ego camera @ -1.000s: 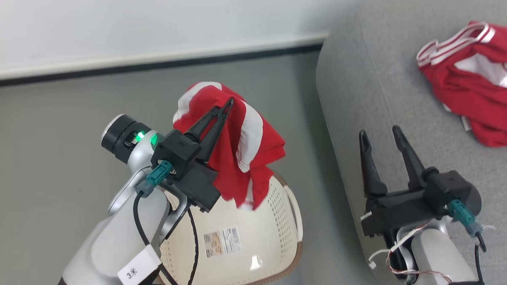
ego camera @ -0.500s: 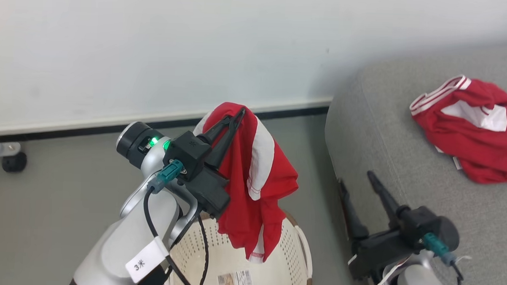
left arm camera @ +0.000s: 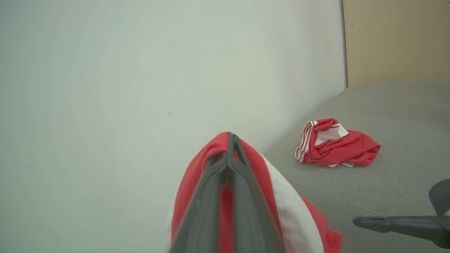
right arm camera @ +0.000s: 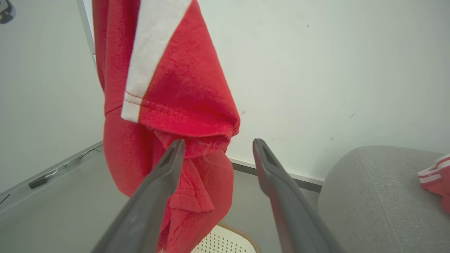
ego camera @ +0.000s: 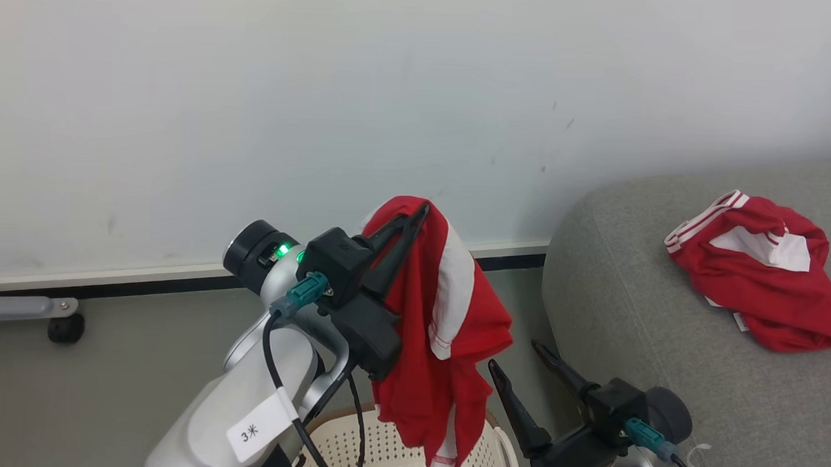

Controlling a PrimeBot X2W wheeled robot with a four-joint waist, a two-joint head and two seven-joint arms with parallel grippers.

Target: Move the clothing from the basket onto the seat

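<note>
My left gripper (ego camera: 425,207) is shut on a red garment with a broad white stripe (ego camera: 446,331), which hangs from the fingertips above the cream perforated basket (ego camera: 387,447). In the left wrist view the shut left gripper (left arm camera: 230,138) pinches the red cloth (left arm camera: 267,182). My right gripper (ego camera: 515,356) stands open and empty beside the hanging garment (right arm camera: 175,91), low at the sofa's front. A second red-and-white garment (ego camera: 756,273) lies crumpled on the grey sofa (ego camera: 627,317), also seen as a red garment (left arm camera: 334,142) on the sofa (left arm camera: 386,116).
A white wall (ego camera: 324,85) with a dark baseboard (ego camera: 109,288) runs behind. A caster wheel on a grey leg (ego camera: 63,326) stands at the left on the grey floor (ego camera: 106,388). A beige panel (left arm camera: 397,38) rises behind the sofa.
The head camera has tilted up, so the whole scene slid down. My left arm has lifted the garment higher above the basket. The right gripper stays open.
</note>
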